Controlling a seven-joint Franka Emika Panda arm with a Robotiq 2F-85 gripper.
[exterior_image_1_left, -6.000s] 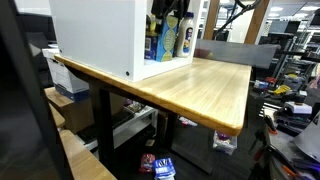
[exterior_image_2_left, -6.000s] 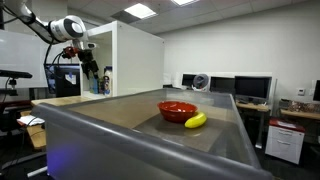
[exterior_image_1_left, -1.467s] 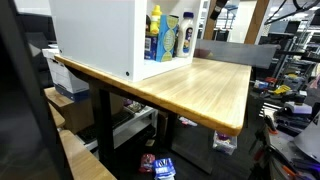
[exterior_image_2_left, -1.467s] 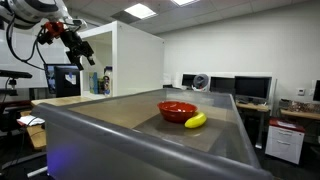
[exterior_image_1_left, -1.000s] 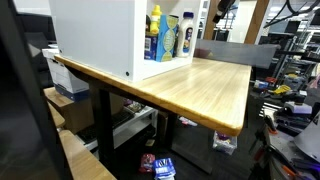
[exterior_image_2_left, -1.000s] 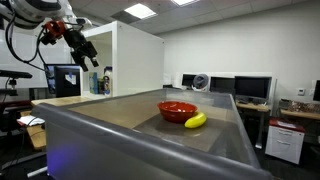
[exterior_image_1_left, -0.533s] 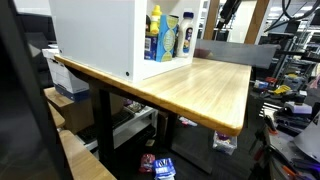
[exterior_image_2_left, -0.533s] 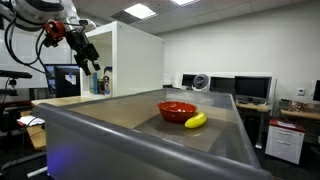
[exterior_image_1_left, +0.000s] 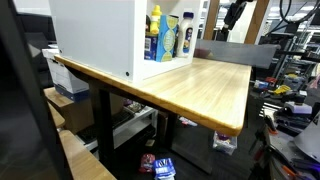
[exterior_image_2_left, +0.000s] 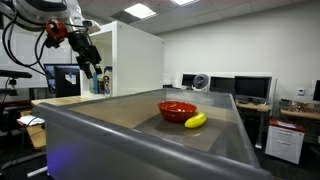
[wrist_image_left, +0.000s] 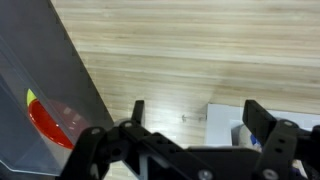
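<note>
My gripper (wrist_image_left: 198, 115) is open and empty, high above the wooden table (wrist_image_left: 200, 50). It shows at the top of both exterior views (exterior_image_1_left: 233, 14) (exterior_image_2_left: 90, 66), in the air near the open side of a white cabinet (exterior_image_1_left: 95, 35) (exterior_image_2_left: 135, 60). The cabinet holds yellow and blue bottles (exterior_image_1_left: 168, 38). In the wrist view the cabinet's bottom shelf shows by my right finger. A red bowl (exterior_image_2_left: 177, 109) and a banana (exterior_image_2_left: 196, 120) lie inside a grey bin; the bowl (wrist_image_left: 55, 125) also shows at the wrist view's lower left.
The grey bin's wall (exterior_image_2_left: 120, 130) fills the foreground of an exterior view, and its edge (wrist_image_left: 70, 70) crosses the wrist view. Boxes and clutter (exterior_image_1_left: 160, 165) lie on the floor under the table. Desks with monitors (exterior_image_2_left: 250, 90) stand behind.
The gripper has left the bottles in the cabinet, risen, and over the last second drifted sideways and slightly down beside the cabinet. It stays open and empty.
</note>
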